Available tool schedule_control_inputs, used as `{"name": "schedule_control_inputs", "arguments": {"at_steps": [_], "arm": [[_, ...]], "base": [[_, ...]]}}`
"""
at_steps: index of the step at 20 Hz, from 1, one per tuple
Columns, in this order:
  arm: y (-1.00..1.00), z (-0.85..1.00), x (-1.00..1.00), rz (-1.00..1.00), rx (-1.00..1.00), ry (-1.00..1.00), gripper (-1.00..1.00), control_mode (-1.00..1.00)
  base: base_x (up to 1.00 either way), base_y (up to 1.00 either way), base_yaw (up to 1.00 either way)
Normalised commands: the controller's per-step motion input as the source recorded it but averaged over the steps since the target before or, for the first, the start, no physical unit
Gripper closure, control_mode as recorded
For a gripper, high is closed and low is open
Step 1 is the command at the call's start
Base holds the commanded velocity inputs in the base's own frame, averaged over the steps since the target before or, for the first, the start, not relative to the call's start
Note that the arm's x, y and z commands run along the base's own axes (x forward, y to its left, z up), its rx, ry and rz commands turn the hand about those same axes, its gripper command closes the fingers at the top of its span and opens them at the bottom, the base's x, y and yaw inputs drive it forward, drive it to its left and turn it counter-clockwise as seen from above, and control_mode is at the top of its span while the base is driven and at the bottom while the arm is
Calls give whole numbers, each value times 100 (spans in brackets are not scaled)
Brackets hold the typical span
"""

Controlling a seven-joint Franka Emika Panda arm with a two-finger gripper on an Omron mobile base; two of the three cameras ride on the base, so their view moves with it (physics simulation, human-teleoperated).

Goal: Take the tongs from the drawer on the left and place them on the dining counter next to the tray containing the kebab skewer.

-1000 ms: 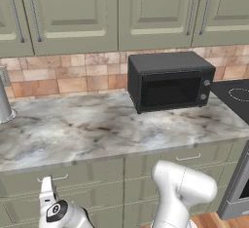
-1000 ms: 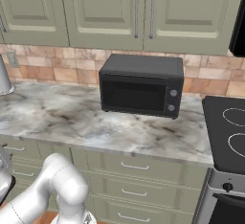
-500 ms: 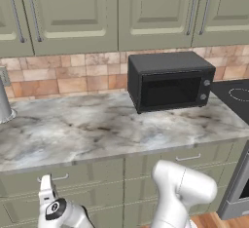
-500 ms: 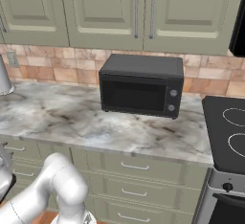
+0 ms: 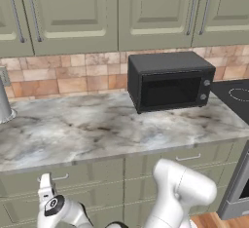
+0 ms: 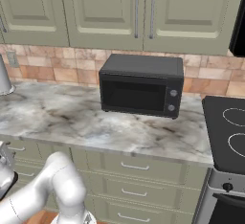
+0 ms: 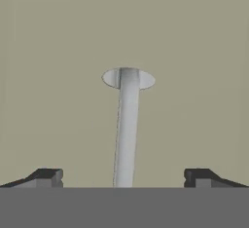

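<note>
Two dark fingertips [image 7: 46,176] stand wide apart at the bottom of the hand view, and the gripper [image 7: 124,178] holds nothing; between its open jaws runs the silver bar handle [image 7: 126,129] of the drawer [image 7: 194,51], seen end-on along its length with its round mounting foot against the sage-green front. The handle lies midway between the two tips and touches neither of them. In the left base view the white hand sits low at the near left, just in front of the top row of drawers under the counter [image 5: 97,134], where a short silver handle shows right beside it. The drawer front looks shut, flush with its neighbours, so the tongs cannot be seen. On the grey-white marbled counter a black microwave [image 5: 170,81] stands towards the right, against the brick-coloured tile backsplash, and a grey metal object sits at the far left edge. Sage-green wall cabinets [image 6: 143,7] with long vertical silver handles hang above. At the right, a black cooktop [image 6: 229,132] adjoins the counter's end, with an oven front below it.
</note>
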Motion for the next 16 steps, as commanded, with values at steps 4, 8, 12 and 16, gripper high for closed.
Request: {"name": "schedule_control_inputs", "arguments": {"at_steps": [4,8,12,16], "arm": [[0,-64,14,0,0,-9,-100,-100],[0,-54,26,0,0,-11,-100,-100],[0,-27,29,0,0,-7,100,-100],[-1,-17,41,0,0,-1,100,-100]], "base": [[0,0,0],[0,0,0],[0,0,0],[0,0,0]]}}
